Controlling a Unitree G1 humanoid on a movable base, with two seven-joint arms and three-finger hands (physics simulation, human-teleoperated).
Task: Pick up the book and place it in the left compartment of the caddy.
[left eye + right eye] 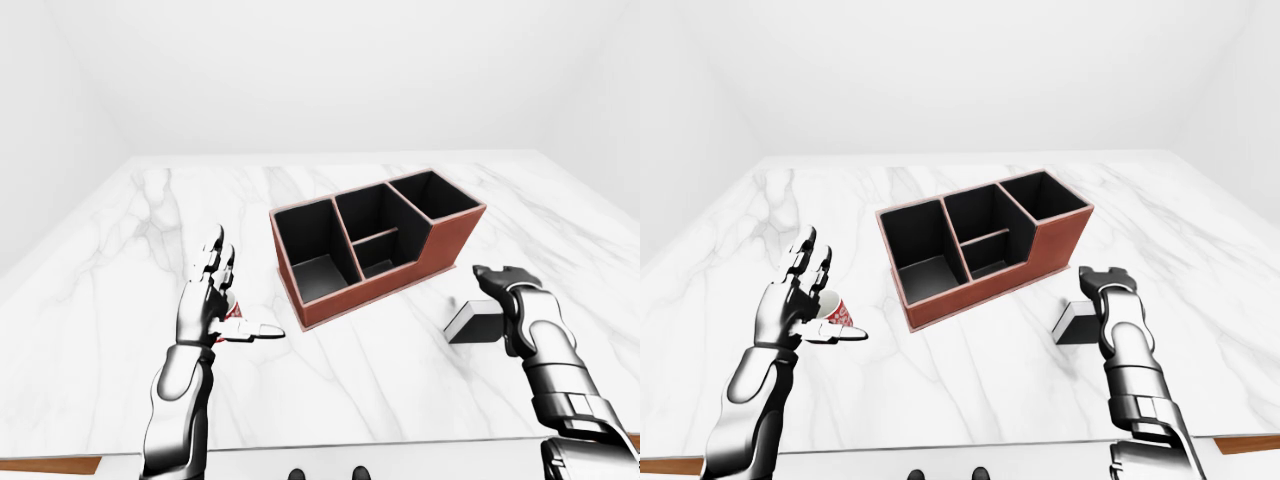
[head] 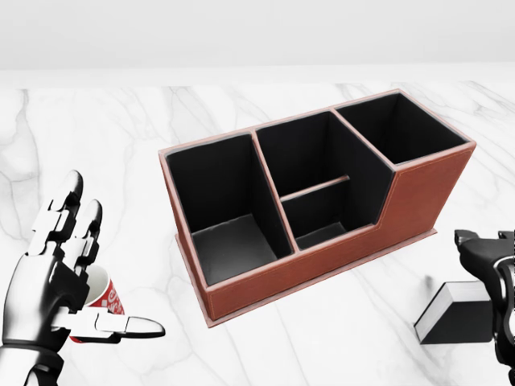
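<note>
My right robot hand (image 1: pixel 505 290) hovered unclenched over the book (image 2: pixel 457 312), which stood upright on the tabletop (image 1: pixel 400 350), apart from the caddy (image 2: pixel 322 201). My left robot hand (image 2: pixel 56 277) was spread beside a red cup (image 2: pixel 100 301).

Three head cameras over caddy (image 2: pixel 322 209)
</note>
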